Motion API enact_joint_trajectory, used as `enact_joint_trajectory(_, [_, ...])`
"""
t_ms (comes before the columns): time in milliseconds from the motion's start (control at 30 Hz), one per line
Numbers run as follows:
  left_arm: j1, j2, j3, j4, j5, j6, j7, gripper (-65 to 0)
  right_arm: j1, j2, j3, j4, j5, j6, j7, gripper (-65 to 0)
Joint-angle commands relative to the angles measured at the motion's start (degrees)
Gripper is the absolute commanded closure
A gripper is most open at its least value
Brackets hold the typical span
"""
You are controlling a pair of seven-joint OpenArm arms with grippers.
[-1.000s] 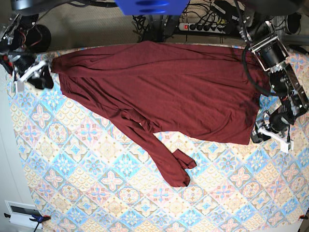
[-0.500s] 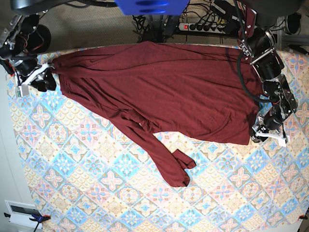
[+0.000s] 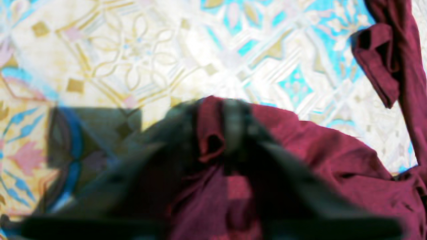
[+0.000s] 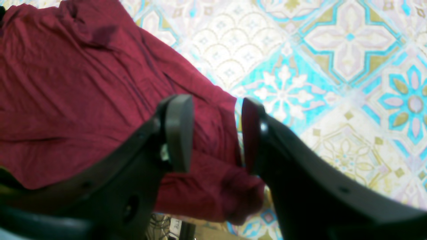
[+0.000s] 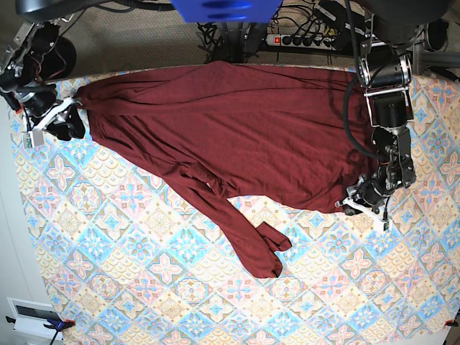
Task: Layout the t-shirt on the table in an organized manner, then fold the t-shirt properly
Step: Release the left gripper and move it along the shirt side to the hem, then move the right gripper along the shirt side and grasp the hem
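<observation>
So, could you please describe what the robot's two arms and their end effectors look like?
Both arms are black, jointed, with metallic silver segments and black cables looping along them. The left end effector and right end effector carry white brackets. Up close, the right end effector's fingers are matte black with flat, rounded grey pads.

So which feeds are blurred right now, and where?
Left wrist view: the left gripper and the t-shirt bunched at it are smeared out of focus. Right wrist view: fairly sharp, right gripper slightly soft. Base view: clear.
</observation>
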Motion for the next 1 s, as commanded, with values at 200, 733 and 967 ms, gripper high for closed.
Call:
enact_joint_trajectory(200, [2.9, -0.9, -8.4, 10.6, 0.2, 0.2, 1.2, -0.5, 6.2, 4.1, -11.8, 0.8, -4.6, 0.1, 1.8, -23.5])
enact_joint_trajectory(733, [5.5, -2.4, -22.1, 26.4, 0.1, 0.1, 10.8, 0.0, 25.9, 4.1, -35.8, -4.0, -27.4, 0.1, 6.3, -23.6])
enact_joint_trajectory(967, [6.8, -2.3, -22.1, 26.6, 0.1, 0.1, 10.8, 0.0, 29.8, 4.1, -43.7, -17.5, -27.6, 0.1, 12.0, -23.5])
